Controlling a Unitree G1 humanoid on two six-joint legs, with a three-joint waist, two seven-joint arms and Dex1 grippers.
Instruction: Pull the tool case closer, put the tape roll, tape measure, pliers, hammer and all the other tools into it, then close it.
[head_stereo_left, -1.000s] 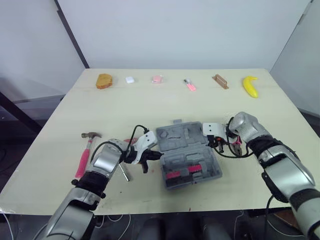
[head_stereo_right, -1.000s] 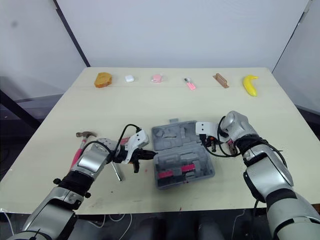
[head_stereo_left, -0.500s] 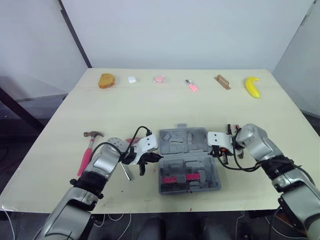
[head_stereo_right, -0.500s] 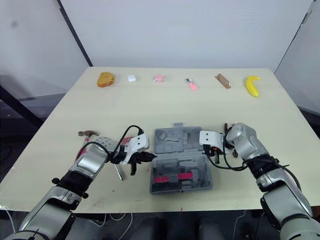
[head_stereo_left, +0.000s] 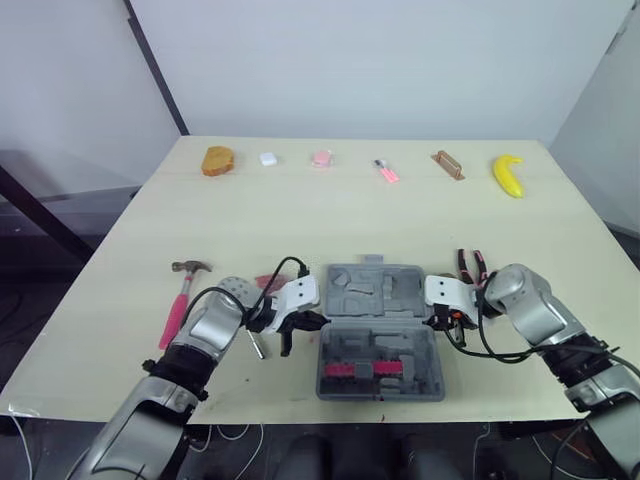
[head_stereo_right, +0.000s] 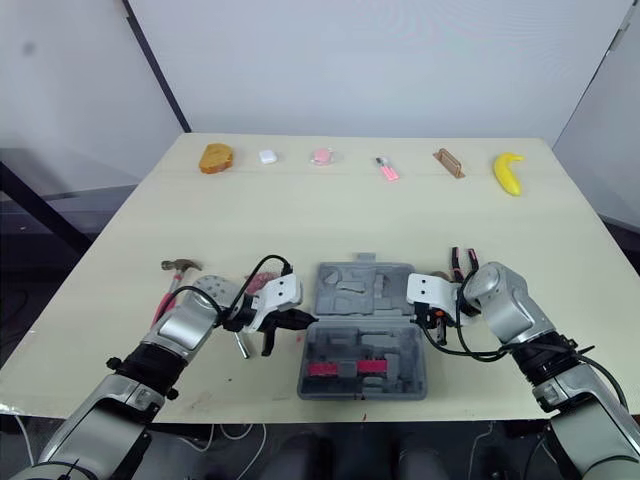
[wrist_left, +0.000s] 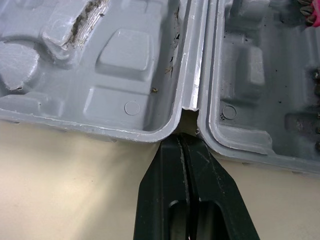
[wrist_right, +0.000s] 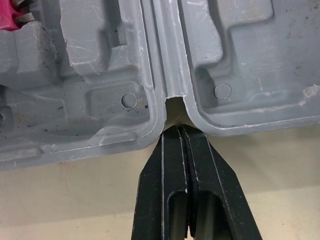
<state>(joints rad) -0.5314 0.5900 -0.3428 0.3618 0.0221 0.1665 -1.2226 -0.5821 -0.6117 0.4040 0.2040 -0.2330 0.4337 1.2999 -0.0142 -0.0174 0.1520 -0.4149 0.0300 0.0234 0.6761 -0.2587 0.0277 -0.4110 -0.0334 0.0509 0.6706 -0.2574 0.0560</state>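
The grey tool case lies open near the table's front edge, with a pink-handled tool in its near half. My left gripper is shut, its tips pressed into the hinge notch on the case's left side. My right gripper is shut too, its tips in the hinge notch on the right side. A pink-handled hammer lies to the left of my left arm. Red-handled pliers lie just behind my right gripper. A small metal tool and something red lie beside my left wrist.
Along the far edge lies a row: a brown bread-like piece, a small white item, a pink item, a small pink piece, a brown block and a banana. The table's front edge runs close below the case.
The case has slid toward the front edge and turned square to it, with both shut grippers moving along at its hinge ends. The pliers behind my right gripper have come into sight.
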